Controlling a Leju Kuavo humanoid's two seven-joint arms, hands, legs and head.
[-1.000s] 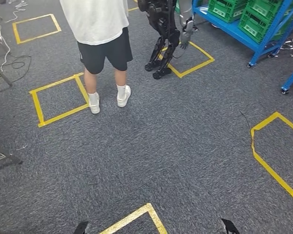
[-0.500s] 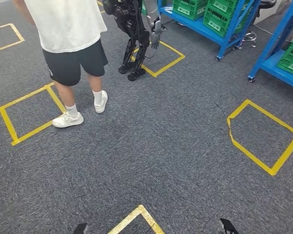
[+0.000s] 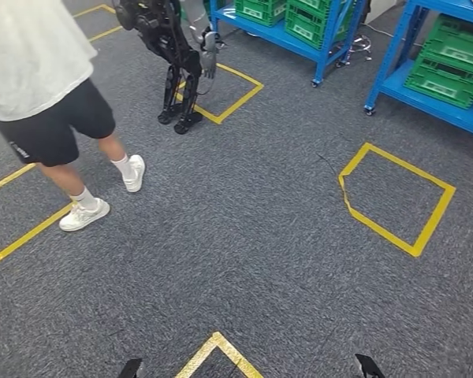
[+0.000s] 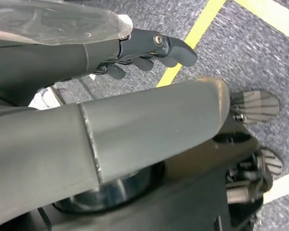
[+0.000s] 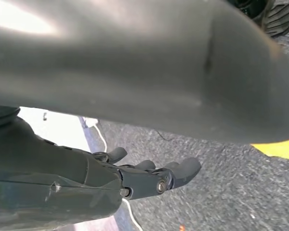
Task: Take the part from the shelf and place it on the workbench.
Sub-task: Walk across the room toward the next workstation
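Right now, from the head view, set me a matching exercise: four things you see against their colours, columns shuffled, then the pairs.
Things:
1. crates
2. shelf frame
3. floor tape
4. person's shoes

Colours:
A. white
B. blue
C. green
D. yellow

Pairs: 1-C, 2-B, 3-D, 4-A
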